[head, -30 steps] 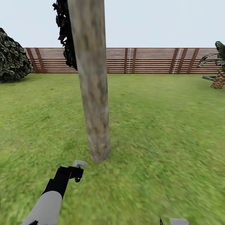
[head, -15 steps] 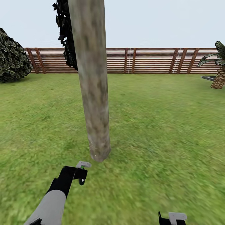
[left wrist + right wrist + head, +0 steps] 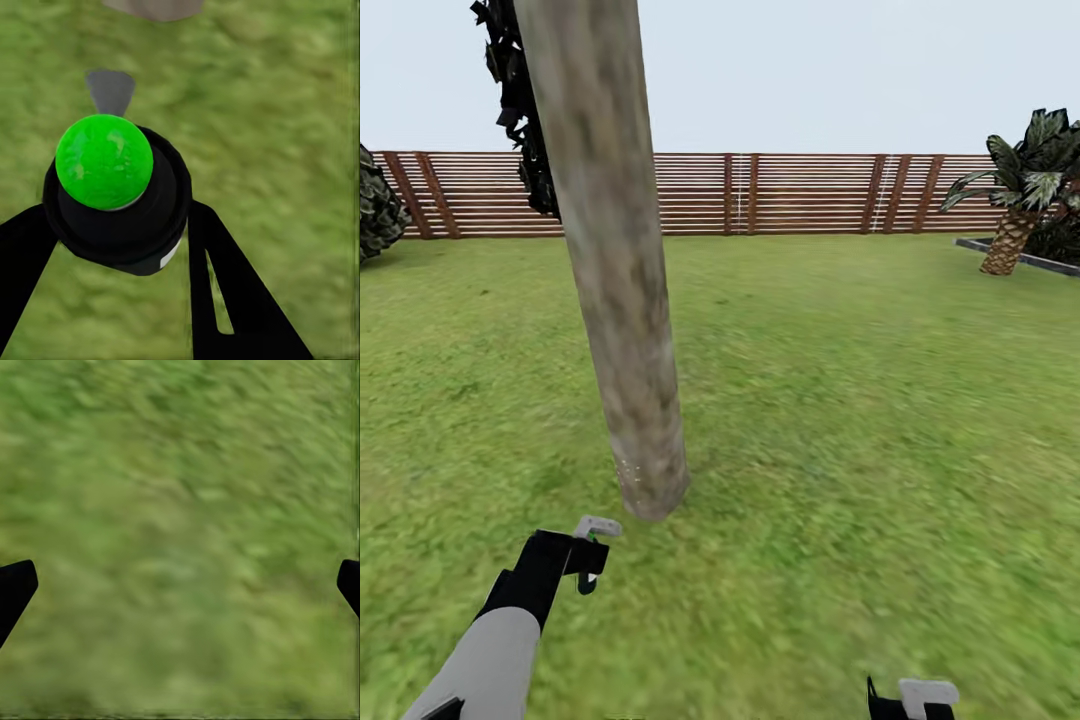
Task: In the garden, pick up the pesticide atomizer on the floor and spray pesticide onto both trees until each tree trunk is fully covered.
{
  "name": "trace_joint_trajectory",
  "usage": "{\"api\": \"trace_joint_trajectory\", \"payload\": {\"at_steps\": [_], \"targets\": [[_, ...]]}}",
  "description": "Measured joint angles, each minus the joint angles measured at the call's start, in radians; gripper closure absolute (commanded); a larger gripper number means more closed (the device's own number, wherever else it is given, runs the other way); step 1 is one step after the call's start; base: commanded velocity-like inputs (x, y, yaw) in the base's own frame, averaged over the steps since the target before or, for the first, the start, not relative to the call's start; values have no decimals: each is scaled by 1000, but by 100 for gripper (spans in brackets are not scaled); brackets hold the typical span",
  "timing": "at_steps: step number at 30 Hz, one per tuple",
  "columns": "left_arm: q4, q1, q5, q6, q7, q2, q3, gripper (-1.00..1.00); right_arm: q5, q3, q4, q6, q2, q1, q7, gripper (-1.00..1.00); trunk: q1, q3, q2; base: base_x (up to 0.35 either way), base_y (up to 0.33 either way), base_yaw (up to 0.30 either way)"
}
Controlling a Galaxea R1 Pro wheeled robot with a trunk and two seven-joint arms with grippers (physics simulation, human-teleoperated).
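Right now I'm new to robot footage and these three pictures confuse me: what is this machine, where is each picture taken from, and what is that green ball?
This is a simulated two-armed wheeled robot on a garden lawn. The big picture comes from its head camera, looking down over both arms. In front stands a grey-tan tree trunk, with a slatted wooden fence and a palm behind. The other two pictures come from cameras on each wrist, looking along the fingers. The left claw is shut on the pesticide atomizer, a black bottle; the green ball is its top. In the head view it points toward the trunk's base, where a few white specks show. The right claw is open over bare grass, holding nothing.
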Motion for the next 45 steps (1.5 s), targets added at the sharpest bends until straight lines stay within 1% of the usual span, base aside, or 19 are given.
{"api": "trace_joint_trajectory", "payload": {"at_steps": [5, 8, 10, 12, 13, 15, 17, 19, 23, 25, 28, 31, 33, 34, 37, 40, 41, 44, 45], "targets": [[0, -1, -1, 1, 0, -30, -3, 100, 1, 0, 1, 0, 0, 0, 0, -100, 0, 0, 0, -124, 109, -67], [-6, -9, -1, 2, -1, -22, -2, 100, 1, 0, 1, 0, 0, 0, 0, -100, 0, 0, 0, -10, 9, -4], [-9, -14, -5, 3, -1, 1, -1, 100, 1, 0, 2, 0, 0, 0, 1, -100, 0, 0, 0, -2, 1, -1], [-9, -14, 1, 5, -1, 0, -3, 100, 1, 0, 2, 0, 0, 0, 0, -100, 0, 0, 0, 0, 0, 0], [-9, -14, 3, 5, -1, -9, -3, 100, 1, 0, 2, 0, 0, 0, 0, -100, 0, 0, 0, 0, 0, 0], [-10, -19, 7, 7, -1, -66, -8, 100, 1, 0, 3, 0, 0, 0, 0, -100, 0, 0, 0, 0, 0, 0], [-10, -32, 1, 7, -1, -85, -24, 100, 1, 0, 3, 0, 0, 0, 0, -100, 0, 0, 0, 0, 0, 0], [-10, -37, 0, 11, -1, -85, -31, 100, 2, 0, 3, 0, 0, 0, 0, -100, 0, 0, 0, 0, 0, 0], [-76, -38, -2, 16, -5, -39, -29, 100, 2, 0, 3, 0, 0, 0, 0, -100, 0, 0, 0, 0, 0, 0], [-120, -32, -2, 49, -23, -23, -36, 100, 1, 0, 3, 0, 0, 0, 0, -100, 0, 0, 0, -110, 52, 0], [-134, -32, 3, 69, -29, -34, -42, 100, 1, 0, 3, 0, 0, 0, 0, -100, 0, 0, 0, -253, 119, 0], [-136, -43, 12, 78, -31, -84, -102, 100, 1, 0, 3, 0, 0, 0, 0, -100, 0, 0, 0, -162, 70, 0], [-143, -50, 9, 94, -32, -99, -146, 100, 2, 0, 4, 0, 0, 0, 0, -100, 0, 0, 0, -38, 16, 0], [-153, -59, 10, 107, -31, -100, -155, 100, 2, 0, 4, 0, 0, 0, 0, -100, 0, 0, 0, -12, 5, 0], [-220, -83, 73, 177, -33, -84, -172, 100, 2, 0, 3, 0, 0, 0, 0, -100, 0, 0, 0, -4, 2, 0], [-250, -88, 96, 194, -33, -25, -172, 100, 2, 0, 3, 0, 0, 0, 0, -100, 0, 0, 0, 0, 0, 0], [-253, -89, 107, 198, -33, -16, -175, 100, 2, 0, 4, 0, 0, 0, 0, -100, 0, 0, 0, 0, 0, 0], [-254, -89, 121, 202, -33, -25, -186, 100, 2, 0, 3, 0, 0, 0, 0, -100, 0, 0, 0, 0, 0, 0], [-254, -89, 120, 202, -33, -56, -228, 100, 2, 0, 3, 0, 0, 0, 0, -100, 0, 0, 0, 0, 0, 0]]}}
